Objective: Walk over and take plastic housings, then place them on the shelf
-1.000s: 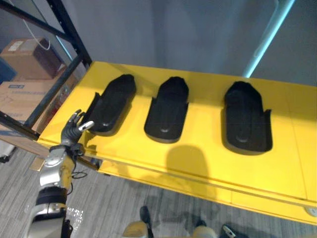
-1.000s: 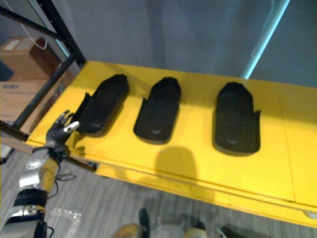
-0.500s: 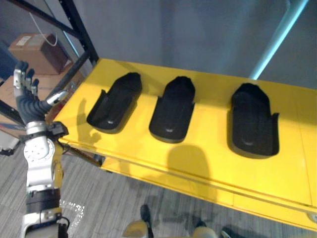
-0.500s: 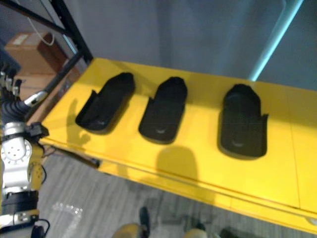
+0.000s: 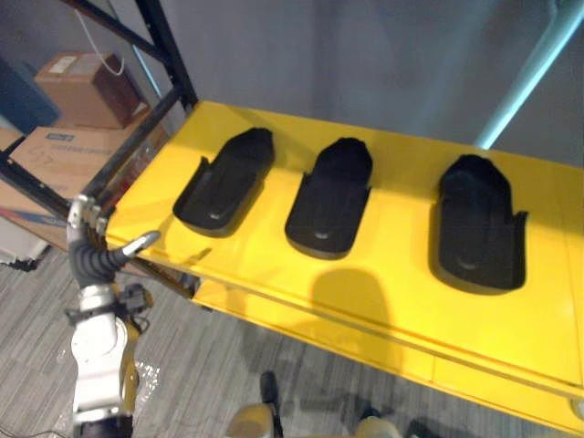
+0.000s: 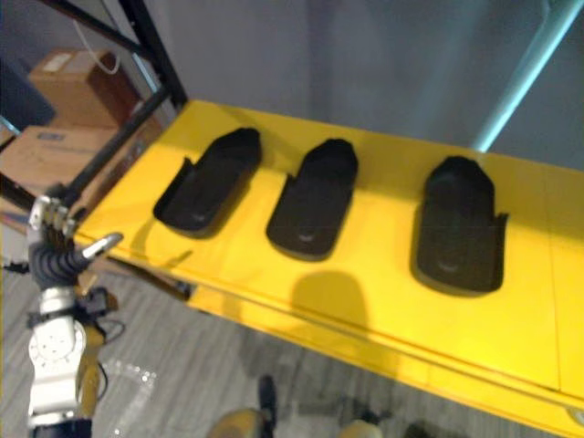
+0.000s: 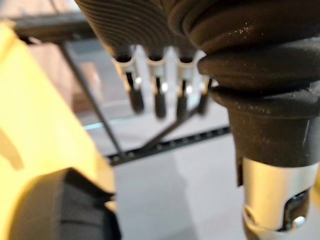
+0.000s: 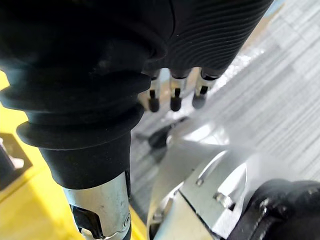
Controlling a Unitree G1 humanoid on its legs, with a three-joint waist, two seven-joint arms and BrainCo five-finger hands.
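Plastic housings (image 5: pixel 330 194), three in a row, are laid on the yellow table (image 5: pixel 401 306), each long axis running roughly near to far. The leftmost housing (image 5: pixel 225 171) is found far and right of the left hand (image 5: pixel 89 260). That hand is raised off the table's near left corner with partly curled fingers and nothing held. The right hand (image 8: pixel 174 92) is seen relaxed and empty.

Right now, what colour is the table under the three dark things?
Bright yellow. The table shows best in the left eye view.
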